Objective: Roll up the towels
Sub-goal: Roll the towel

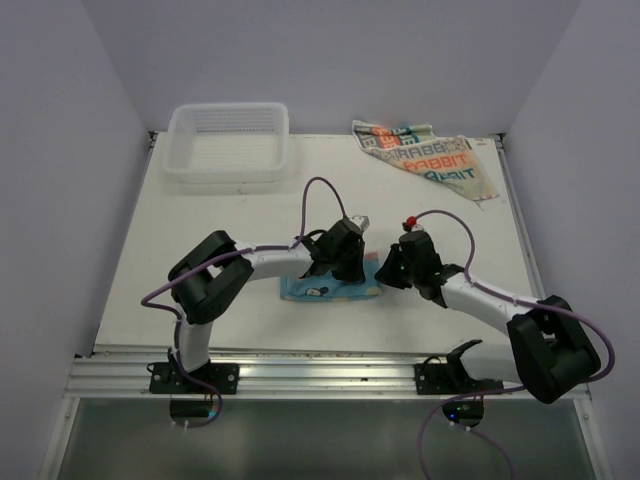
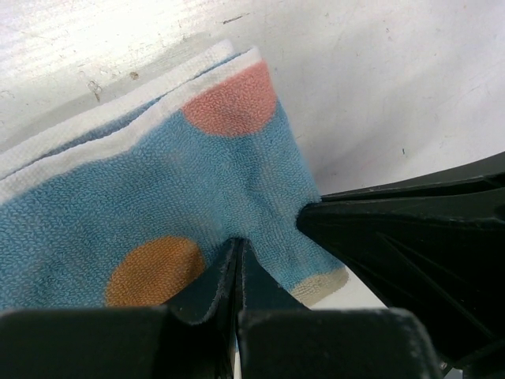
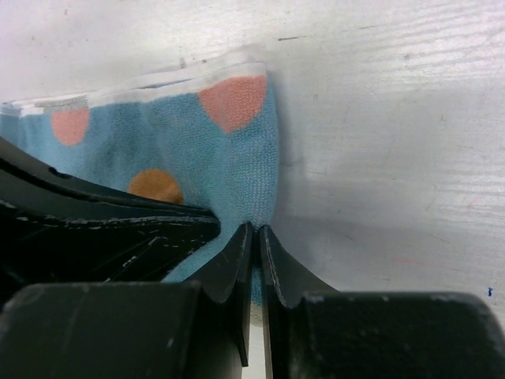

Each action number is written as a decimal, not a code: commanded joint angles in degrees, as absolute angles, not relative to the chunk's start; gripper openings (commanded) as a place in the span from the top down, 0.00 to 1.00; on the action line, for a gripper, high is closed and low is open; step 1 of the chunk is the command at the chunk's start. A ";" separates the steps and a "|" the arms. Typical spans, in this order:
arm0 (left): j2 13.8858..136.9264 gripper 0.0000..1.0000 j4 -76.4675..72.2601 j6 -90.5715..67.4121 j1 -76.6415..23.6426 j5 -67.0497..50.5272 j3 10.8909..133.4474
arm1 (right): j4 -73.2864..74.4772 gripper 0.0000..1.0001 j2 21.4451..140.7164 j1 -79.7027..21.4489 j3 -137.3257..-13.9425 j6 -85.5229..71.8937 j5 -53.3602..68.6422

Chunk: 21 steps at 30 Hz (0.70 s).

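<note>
Findings at the worktop point(image 1: 200, 225). We record the blue towel point(image 1: 335, 293) lying near the front edge, at the middle, between the two arms. It is folded into a narrow strip running left to right. Up close the cloth is blue terry with pink and orange dots and a white border, and at least two layers show at its far edge.

Left pincer point(image 2: 239, 246): we find its fingers pressed together with no gap. The cloth puckers up into them, with creases converging at the tips, so we record it as clamped on the blue towel near that towel's right end.

Right pincer point(image 3: 256, 233): its fingers are drawn together to a thin slit and stand at the right-hand folded edge of the same towel, just beside the left pincer. The cloth reaches the tips. We cannot tell whether any of it is caught between them.

The two pincers meet over the towel's right end, almost touching, each one visible in the other's wrist view.

The cream towel point(image 1: 430, 155), with orange and teal lettering, lies unrolled and slightly rumpled at the far right of the worktop, well apart from both arms.

A white slatted basket point(image 1: 230, 172) stands at the far left, well apart from both towels.
</note>
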<state>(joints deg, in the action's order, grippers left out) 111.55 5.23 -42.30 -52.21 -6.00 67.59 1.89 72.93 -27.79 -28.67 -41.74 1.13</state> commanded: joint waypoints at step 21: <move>110.57 1.00 3.08 -43.24 -52.91 -4.31 65.30 | -5.36 0.94 76.64 -27.95 -31.55 -41.75 11.07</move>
<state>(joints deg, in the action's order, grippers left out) 111.55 3.95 -42.89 -52.31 -5.72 66.63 -2.28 75.66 -27.79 -29.61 -41.10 8.75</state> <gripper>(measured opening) 0.007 0.072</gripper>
